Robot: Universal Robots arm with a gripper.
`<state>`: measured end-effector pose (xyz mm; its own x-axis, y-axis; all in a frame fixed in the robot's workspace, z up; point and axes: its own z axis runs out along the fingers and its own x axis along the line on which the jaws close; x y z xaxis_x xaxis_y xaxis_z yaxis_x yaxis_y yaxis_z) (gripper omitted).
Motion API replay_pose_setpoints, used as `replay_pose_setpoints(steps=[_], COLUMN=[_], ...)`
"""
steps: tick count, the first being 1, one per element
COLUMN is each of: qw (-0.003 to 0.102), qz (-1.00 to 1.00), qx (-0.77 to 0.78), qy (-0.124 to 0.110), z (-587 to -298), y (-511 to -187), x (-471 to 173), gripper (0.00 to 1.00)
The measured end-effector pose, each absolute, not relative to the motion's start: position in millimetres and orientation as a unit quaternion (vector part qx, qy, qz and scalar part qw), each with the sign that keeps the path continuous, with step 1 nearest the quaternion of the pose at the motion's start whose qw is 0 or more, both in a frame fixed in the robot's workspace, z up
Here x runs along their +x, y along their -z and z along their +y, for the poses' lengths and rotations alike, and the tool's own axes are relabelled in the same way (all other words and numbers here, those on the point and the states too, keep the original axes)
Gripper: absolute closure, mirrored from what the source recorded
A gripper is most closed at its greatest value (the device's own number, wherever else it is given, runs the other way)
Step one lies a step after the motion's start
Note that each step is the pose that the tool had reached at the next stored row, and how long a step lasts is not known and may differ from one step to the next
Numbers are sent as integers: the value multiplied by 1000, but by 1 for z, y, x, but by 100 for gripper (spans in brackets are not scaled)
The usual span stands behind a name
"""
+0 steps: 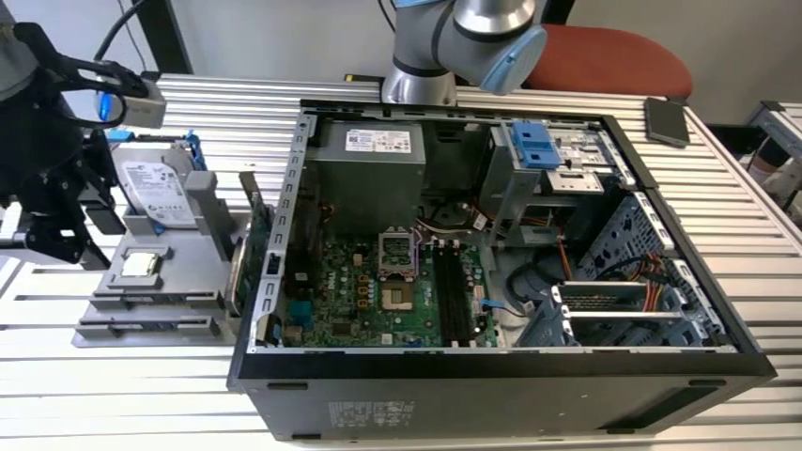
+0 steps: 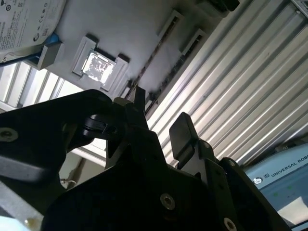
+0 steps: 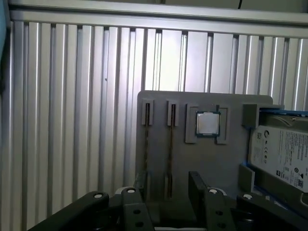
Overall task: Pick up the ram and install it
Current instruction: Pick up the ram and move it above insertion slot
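1 ram (image 3: 171, 144) edge-on | end hidden behind end effector (image 3: 168, 177) | fingers (image 3: 197, 183) apart

Fingers (image 3: 198, 184) spread apart over grey fixture (image 3: 211, 163) on ribbed bench (image 3: 72, 120). Thin ram (image 3: 170, 144) on edge in slot, second stick (image 3: 146, 144) parallel. Processor chip (image 3: 207, 123) beside them; hard drive (image 3: 284, 154) at fixture edge.

This looks like a robotics lab; a ribbed aluminium surface (image 1: 126, 376) carries an opened computer case (image 1: 501, 399) and a grey parts fixture (image 1: 150, 282); a robot arm (image 1: 483, 28) rises at the far edge; a red chair (image 1: 614, 56) stands behind.
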<state>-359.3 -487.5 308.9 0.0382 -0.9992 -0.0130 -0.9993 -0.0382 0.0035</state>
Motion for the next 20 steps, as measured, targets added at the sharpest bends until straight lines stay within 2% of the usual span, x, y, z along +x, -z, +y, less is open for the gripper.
replay_pose_setpoints(steps=[20], qw=[3], qz=[693], qx=[-721], qy=[-6], z=[-489], y=[-269], x=[-352], gripper=[0])
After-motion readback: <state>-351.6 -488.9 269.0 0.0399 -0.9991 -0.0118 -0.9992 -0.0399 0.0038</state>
